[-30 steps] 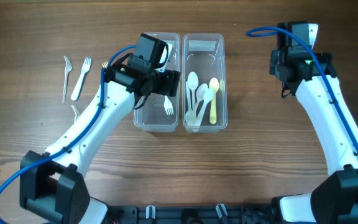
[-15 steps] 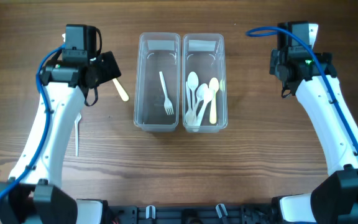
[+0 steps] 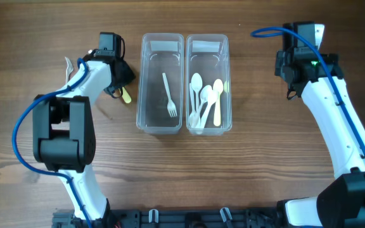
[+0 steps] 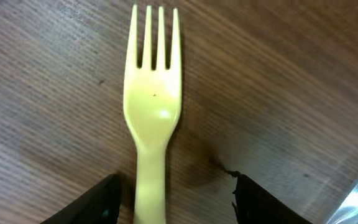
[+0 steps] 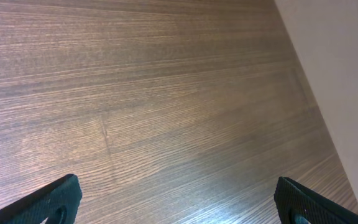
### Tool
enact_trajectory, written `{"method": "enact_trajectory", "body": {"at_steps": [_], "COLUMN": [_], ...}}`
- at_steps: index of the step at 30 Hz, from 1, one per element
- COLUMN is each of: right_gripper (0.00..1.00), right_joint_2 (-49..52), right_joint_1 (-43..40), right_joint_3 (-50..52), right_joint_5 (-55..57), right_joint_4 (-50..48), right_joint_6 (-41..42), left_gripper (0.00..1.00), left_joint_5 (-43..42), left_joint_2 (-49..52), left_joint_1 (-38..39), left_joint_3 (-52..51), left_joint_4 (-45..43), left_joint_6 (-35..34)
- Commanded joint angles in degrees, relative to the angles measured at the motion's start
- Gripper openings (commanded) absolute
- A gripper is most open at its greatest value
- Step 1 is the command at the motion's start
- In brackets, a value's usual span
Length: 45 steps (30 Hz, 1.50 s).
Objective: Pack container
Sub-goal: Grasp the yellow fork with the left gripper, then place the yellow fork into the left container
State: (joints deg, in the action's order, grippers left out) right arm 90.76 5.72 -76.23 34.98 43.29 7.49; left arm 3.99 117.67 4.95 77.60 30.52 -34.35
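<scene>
While one fork sits packed and another lies loose, you are partway through.
Left pincer [image 4: 182, 199]: spread, straddling the handle of the yellow fork [image 4: 153, 106] on the table [image 4: 291, 74], not yet closed. To its right: left container [image 3: 140, 95], one white fork [image 3: 168, 96]; right container [image 3: 228, 88], white spoons [image 3: 198, 95], one yellow spoon [image 3: 217, 101]. Right pincer [image 5: 185, 202]: spread, empty.
</scene>
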Motion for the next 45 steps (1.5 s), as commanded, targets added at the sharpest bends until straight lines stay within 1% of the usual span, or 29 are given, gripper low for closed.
{"method": "enact_trajectory", "body": {"at_steps": [1,2,5,6,8,11,12,14,16,18,20,21,24,27,29,32,33,34,35,36,38,40,42,44,45], "right_gripper": [0.99,1.00,1.00,1.00,1.00,1.00,1.00,1.00,1.00,1.00,1.00,1.00,1.00,1.00,1.00,1.00,1.00,1.00,1.00,1.00,1.00,1.00,1.00,1.00,1.00], "right_joint_2": [0.26,0.26,0.26,0.26,0.26,0.26,0.26,0.26,0.26,0.26,0.26,0.26,0.26,0.26,0.26,0.26,0.26,0.26,0.26,0.26,0.26,0.26,0.26,0.26,0.26], "right_joint_1": [-0.22,-0.22,-0.22,-0.22,-0.22,-0.22,-0.22,-0.22,-0.22,-0.22,-0.22,-0.22,-0.22,-0.22,-0.22,-0.22,-0.22,-0.22,-0.22,-0.22,-0.22,-0.22,-0.22,-0.22,-0.22], "right_joint_3": [0.11,0.11,0.11,0.11,0.11,0.11,0.11,0.11,0.11,0.11,0.11,0.11,0.11,0.11,0.11,0.11,0.11,0.11,0.11,0.11,0.11,0.11,0.11,0.11,0.11], "right_joint_5": [1.01,1.01,1.01,1.01,1.01,1.01,1.01,1.01,1.01,1.01,1.01,1.01,1.01,1.01,1.01,1.01,1.01,1.01,1.01,1.01,1.01,1.01,1.01,1.01,1.01], "right_joint_4": [-0.20,-0.20,-0.20,-0.20,-0.20,-0.20,-0.20,-0.20,-0.20,-0.17,-0.20,-0.20,-0.20,-0.20,-0.20,-0.20,-0.20,-0.20,-0.20,-0.20,-0.20,-0.20,-0.20,-0.20,-0.20], "right_joint_6": [0.02,0.02,0.02,0.02,0.02,0.02,0.02,0.02,0.02,0.02,0.04,0.02,0.02,0.02,0.02,0.02,0.02,0.02,0.02,0.02,0.00,0.00,0.00,0.02,0.02], "left_gripper": [0.61,0.64,0.65,0.64,0.56,0.57,0.55,0.41,0.39,0.22,0.13,0.09,0.04,0.04,0.04,0.04,0.04,0.04,0.04,0.04,0.04,0.04,0.04,0.04,0.07], "left_joint_5": [0.37,0.57,0.57,0.57,0.57,0.57,0.55,0.55,0.52,0.42,0.33,0.35,0.31,0.33,0.33,0.09,-1.75,-3.91,-6.84,-10.38,-10.97,-9.90,-9.66,-9.49,-9.49], "left_joint_2": [3.80,4.31,5.07,5.05,5.05,5.05,5.05,5.05,5.05,5.05,5.05,5.03,3.67,-0.55,-5.92,-14.45,-17.27,-18.56,-19.23,-19.30,-18.12,-16.72,-15.28,-14.10,-13.60], "left_joint_1": [-0.37,-0.37,-0.74,-1.11,-1.77,-2.40,-2.58,-2.75,-2.73,-2.73,-2.73,-2.73,-2.73,-2.73,-2.60,-1.42,-0.09,1.20,2.75,5.75,10.80,13.73,15.76,16.13,16.11], "left_joint_3": [0.28,0.28,0.28,0.28,0.28,0.28,0.28,0.28,0.28,0.31,0.31,0.31,2.23,11.04,18.45,20.09,20.09,20.09,20.09,20.06,20.00,19.91,19.89,19.91,19.91], "left_joint_4": [-0.44,-0.28,-0.07,0.46,2.25,4.57,5.09,6.27,6.60,7.67,7.96,8.13,10.14,18.49,24.59,26.43,27.23,27.54,27.52,27.54,27.63,27.63,28.30,28.92,29.16], "left_joint_6": [-1.73,-2.16,-2.19,-2.16,-2.19,-2.14,-2.14,-2.05,-1.90,-0.61,1.90,2.64,2.62,2.62,2.62,2.64,2.64,3.96,7.34,13.75,24.20,26.51,26.51,26.47,26.47]}}
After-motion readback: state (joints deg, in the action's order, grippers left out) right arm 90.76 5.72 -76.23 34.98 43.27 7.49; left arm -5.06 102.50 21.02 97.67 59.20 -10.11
